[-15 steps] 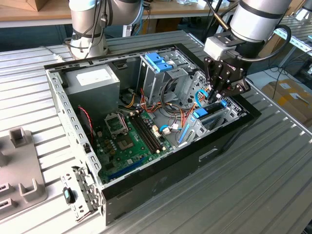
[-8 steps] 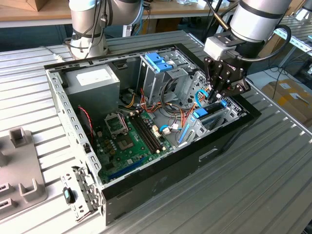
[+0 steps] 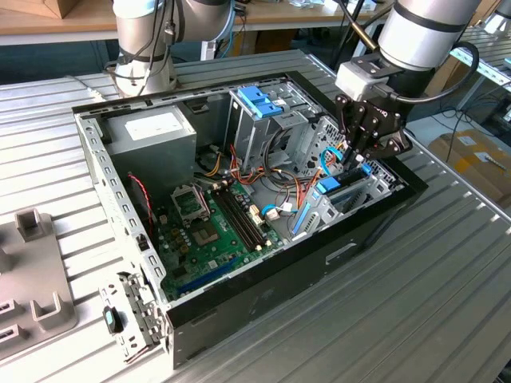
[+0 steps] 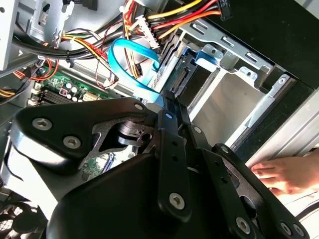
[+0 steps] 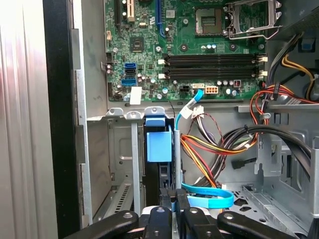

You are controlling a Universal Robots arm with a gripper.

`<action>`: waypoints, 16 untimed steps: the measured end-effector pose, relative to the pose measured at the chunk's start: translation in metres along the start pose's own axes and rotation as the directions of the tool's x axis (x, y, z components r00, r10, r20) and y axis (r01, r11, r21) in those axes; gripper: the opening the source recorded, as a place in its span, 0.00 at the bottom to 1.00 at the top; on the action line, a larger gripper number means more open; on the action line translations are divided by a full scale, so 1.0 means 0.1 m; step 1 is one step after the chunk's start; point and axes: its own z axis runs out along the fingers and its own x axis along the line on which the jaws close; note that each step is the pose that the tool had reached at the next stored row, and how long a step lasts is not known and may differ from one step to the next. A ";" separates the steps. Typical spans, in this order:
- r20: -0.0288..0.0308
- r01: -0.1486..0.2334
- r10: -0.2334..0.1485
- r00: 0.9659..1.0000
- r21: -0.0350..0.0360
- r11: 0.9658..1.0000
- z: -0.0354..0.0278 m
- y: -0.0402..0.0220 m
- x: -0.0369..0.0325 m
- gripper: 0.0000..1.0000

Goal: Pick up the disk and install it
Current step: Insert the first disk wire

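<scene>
Gripper: black two-fingered gripper (image 5: pixel 173 195), closest to the lens in both wrist views. In the exterior view it (image 3: pixel 358 162) points down into the case, towards the exterior view's right.
Claw state: fingers pressed together, with no open gap at the tips. A sliver of light blue shows there, and whether they pinch anything cannot be told.
Disk: flat grey metal disk (image 5: pixel 158 149) with light-blue plastic carrier rails. It stands on edge inside the drive cage, right at the fingertips. It is also seen in the second wrist view (image 4: pixel 182 79) and the exterior view (image 3: pixel 331 187).
Drive cage: bare grey sheet-metal drive cage (image 5: pixel 124 149), just inside the case wall. The disk sits in the slot further from that wall.
Flat cable: thin light-blue flat cable (image 5: pixel 209 200), looped just beside the gripper on the side away from the wall.
Wire bundle: red, yellow, orange and black wire bundle (image 5: pixel 214 147), beside the cage.
Motherboard: green motherboard (image 5: pixel 199 45), flat on the case floor beyond the cage.
Latch: blue plastic latch (image 3: pixel 259 101), atop a second upright metal cage and well apart from the gripper.
Power supply: grey metal power supply (image 3: pixel 152 134), in a far corner of the case.
Computer case: black open-sided computer case (image 3: pixel 263 299), lying flat.
Table: ribbed silver metal table (image 3: pixel 431 303), carrying the case.
</scene>
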 end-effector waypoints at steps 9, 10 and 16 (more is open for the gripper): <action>0.001 0.002 -0.002 1.000 0.006 1.000 0.001 0.015 0.002 0.16; 0.001 0.002 -0.002 1.000 0.006 1.000 0.001 0.015 0.002 0.16; 0.002 0.001 -0.001 1.000 0.009 1.000 0.002 0.022 0.002 0.16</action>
